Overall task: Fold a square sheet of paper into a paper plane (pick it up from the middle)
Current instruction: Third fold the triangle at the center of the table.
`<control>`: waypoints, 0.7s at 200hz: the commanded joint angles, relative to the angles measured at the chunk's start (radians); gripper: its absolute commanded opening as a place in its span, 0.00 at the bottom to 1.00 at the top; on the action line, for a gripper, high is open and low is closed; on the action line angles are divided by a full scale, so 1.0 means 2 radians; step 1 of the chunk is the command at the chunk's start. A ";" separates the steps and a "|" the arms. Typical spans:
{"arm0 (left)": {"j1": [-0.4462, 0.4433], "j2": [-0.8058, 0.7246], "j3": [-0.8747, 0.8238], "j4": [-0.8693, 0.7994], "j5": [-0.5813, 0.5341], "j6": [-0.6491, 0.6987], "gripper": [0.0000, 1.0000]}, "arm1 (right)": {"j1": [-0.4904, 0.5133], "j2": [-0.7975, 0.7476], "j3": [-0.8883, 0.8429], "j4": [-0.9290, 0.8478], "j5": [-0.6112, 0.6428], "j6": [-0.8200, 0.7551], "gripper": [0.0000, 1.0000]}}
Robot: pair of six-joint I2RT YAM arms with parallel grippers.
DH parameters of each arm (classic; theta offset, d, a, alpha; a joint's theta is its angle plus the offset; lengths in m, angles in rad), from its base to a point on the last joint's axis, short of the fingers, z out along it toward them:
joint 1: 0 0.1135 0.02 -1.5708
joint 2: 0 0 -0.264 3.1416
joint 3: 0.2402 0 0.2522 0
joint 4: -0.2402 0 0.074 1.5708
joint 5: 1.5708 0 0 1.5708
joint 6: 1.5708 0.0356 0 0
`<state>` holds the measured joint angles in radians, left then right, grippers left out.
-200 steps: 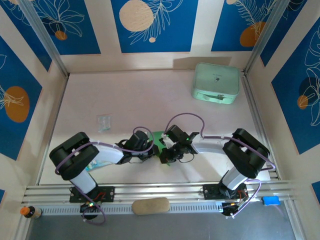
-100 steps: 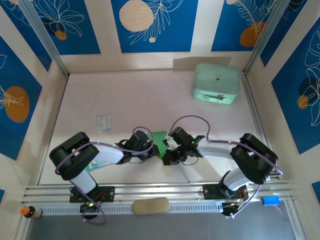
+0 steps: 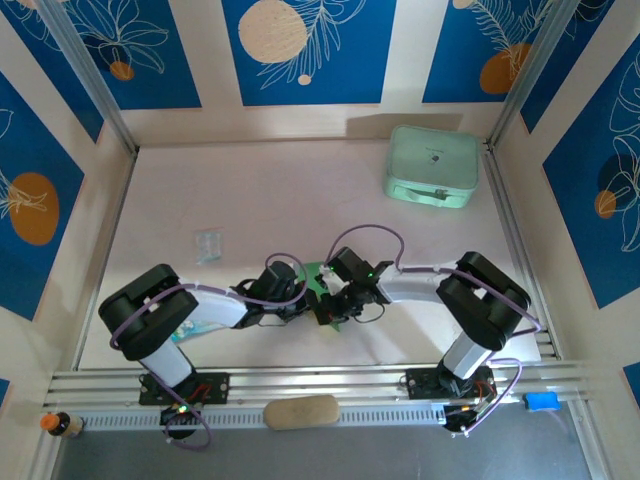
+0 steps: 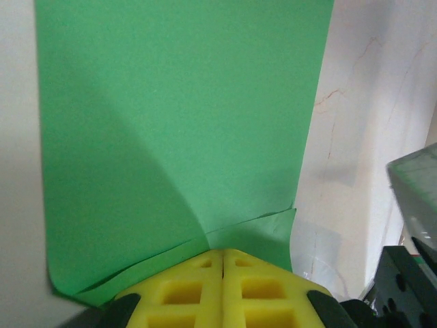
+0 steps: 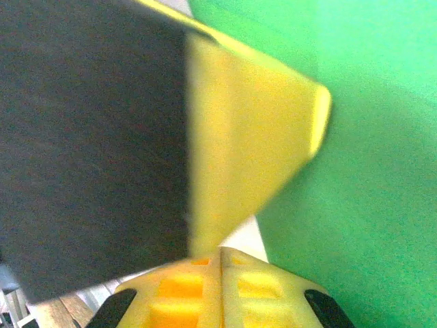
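- left end effector (image 4: 222,254): ribbed yellow pads pressed flat together, pinching the near edge of the green sheet of paper (image 4: 177,116)
- the paper is thin, matte and straight-edged, with a narrow flap creased up right at the pads
- right end effector (image 5: 220,256): same yellow pads, closed tight, holding nothing afaict, green paper just beside it
- both arms sit low with elbows out and forearms angled inward, meeting mid-surface (image 3: 280,190) near the front edge
- farther out on the left is a small clear packet (image 3: 208,243)
- far right corner has a rounded, smooth mint case (image 3: 432,165)
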<state>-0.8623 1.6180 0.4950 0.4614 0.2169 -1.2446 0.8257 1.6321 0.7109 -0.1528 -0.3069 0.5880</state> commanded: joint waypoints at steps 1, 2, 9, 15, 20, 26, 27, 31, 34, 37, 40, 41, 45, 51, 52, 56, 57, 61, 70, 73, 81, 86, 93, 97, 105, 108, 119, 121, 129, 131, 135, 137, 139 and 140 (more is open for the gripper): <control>-0.003 0.007 -0.013 -0.027 -0.007 0.001 0.00 | -0.005 -0.019 -0.035 0.007 -0.001 0.018 0.06; -0.003 0.007 -0.013 -0.027 -0.007 0.001 0.00 | -0.005 -0.019 -0.036 0.008 -0.001 0.019 0.06; -0.003 0.007 -0.013 -0.027 -0.006 0.001 0.00 | -0.005 -0.023 -0.045 0.016 -0.004 0.025 0.06; -0.003 0.007 -0.013 -0.027 -0.006 0.001 0.00 | -0.005 -0.026 -0.052 0.021 -0.006 0.030 0.06; -0.002 0.008 -0.013 -0.027 -0.006 0.002 0.00 | -0.006 -0.028 -0.056 0.025 -0.008 0.033 0.06; -0.002 0.007 -0.013 -0.027 -0.006 0.002 0.00 | -0.006 -0.031 -0.062 0.030 -0.009 0.036 0.06; -0.002 0.007 -0.013 -0.027 -0.006 0.002 0.00 | -0.006 -0.031 -0.062 0.030 -0.009 0.036 0.06; -0.002 0.007 -0.013 -0.027 -0.006 0.002 0.00 | -0.006 -0.033 -0.066 0.033 -0.010 0.040 0.06; -0.002 0.007 -0.013 -0.027 -0.006 0.001 0.00 | -0.006 -0.035 -0.069 0.035 -0.010 0.041 0.06; -0.002 0.007 -0.013 -0.027 -0.006 0.001 0.00 | -0.006 -0.036 -0.072 0.035 -0.010 0.043 0.06; -0.002 0.008 -0.013 -0.027 -0.006 0.001 0.00 | -0.006 -0.037 -0.074 0.037 -0.010 0.044 0.06; -0.002 0.008 -0.014 -0.027 -0.006 0.001 0.00 | -0.007 -0.038 -0.074 0.038 -0.010 0.045 0.06; -0.002 0.008 -0.014 -0.027 -0.006 0.002 0.00 | -0.007 -0.040 -0.077 0.039 -0.011 0.047 0.06; -0.002 0.008 -0.014 -0.027 -0.006 0.002 0.00 | -0.008 -0.043 -0.082 0.042 -0.011 0.050 0.06; -0.002 0.007 -0.014 -0.027 -0.006 0.002 0.00 | -0.009 -0.044 -0.083 0.042 -0.011 0.050 0.06; -0.002 0.008 -0.014 -0.027 -0.006 0.002 0.00 | -0.009 -0.047 -0.086 0.044 -0.011 0.052 0.06; -0.002 0.008 -0.014 -0.027 -0.006 0.002 0.00 | -0.009 -0.047 -0.087 0.045 -0.011 0.052 0.06; -0.003 0.008 -0.014 -0.027 -0.006 0.002 0.00 | -0.010 -0.050 -0.089 0.046 -0.012 0.054 0.06; -0.002 0.007 -0.015 -0.027 -0.006 0.002 0.00 | -0.012 -0.055 -0.095 0.050 -0.014 0.057 0.06; -0.002 0.008 -0.015 -0.027 -0.006 0.002 0.00 | -0.013 -0.058 -0.097 0.051 -0.015 0.058 0.06; -0.002 0.007 -0.015 -0.027 -0.006 0.002 0.00 | -0.016 -0.063 -0.103 0.054 -0.016 0.062 0.06; -0.001 0.007 -0.015 -0.027 -0.006 0.002 0.00 | -0.018 -0.066 -0.108 0.058 -0.016 0.065 0.06; -0.002 0.006 -0.016 -0.027 -0.006 0.002 0.00 | -0.021 -0.071 -0.116 0.062 -0.017 0.069 0.06; -0.001 0.006 -0.016 -0.027 -0.006 0.002 0.00 | -0.023 -0.074 -0.120 0.065 -0.018 0.072 0.06; -0.002 0.005 -0.018 -0.027 -0.006 0.002 0.00 | -0.027 -0.079 -0.130 0.072 -0.020 0.078 0.06; -0.002 0.005 -0.018 -0.027 -0.007 0.002 0.00 | -0.029 -0.081 -0.134 0.074 -0.021 0.080 0.06; -0.002 0.003 -0.018 -0.029 -0.007 0.002 0.00 | -0.034 -0.090 -0.146 0.078 -0.022 0.087 0.06; -0.002 0.002 -0.018 -0.029 -0.007 0.003 0.00 | -0.035 -0.092 -0.148 0.079 -0.022 0.087 0.06; -0.002 0.001 -0.019 -0.030 -0.007 0.003 0.00 | -0.038 -0.101 -0.154 0.080 -0.022 0.091 0.06; -0.001 0.001 -0.018 -0.030 -0.007 0.003 0.00 | -0.038 -0.104 -0.155 0.079 -0.022 0.091 0.06; -0.002 0.001 -0.018 -0.030 -0.007 0.003 0.00 | -0.038 -0.112 -0.157 0.078 -0.022 0.092 0.06; -0.002 0.000 -0.018 -0.031 -0.007 0.003 0.00 | -0.039 -0.115 -0.157 0.077 -0.022 0.091 0.06; -0.002 0.000 -0.018 -0.031 -0.007 0.003 0.00 | -0.039 -0.118 -0.158 0.077 -0.022 0.092 0.06; -0.002 0.000 -0.018 -0.031 -0.007 0.003 0.00 | -0.039 -0.120 -0.158 0.076 -0.022 0.091 0.06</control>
<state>-0.8623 1.6180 0.4904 0.4679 0.2176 -1.2453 0.7597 1.4452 0.4366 0.0463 -0.3428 0.7353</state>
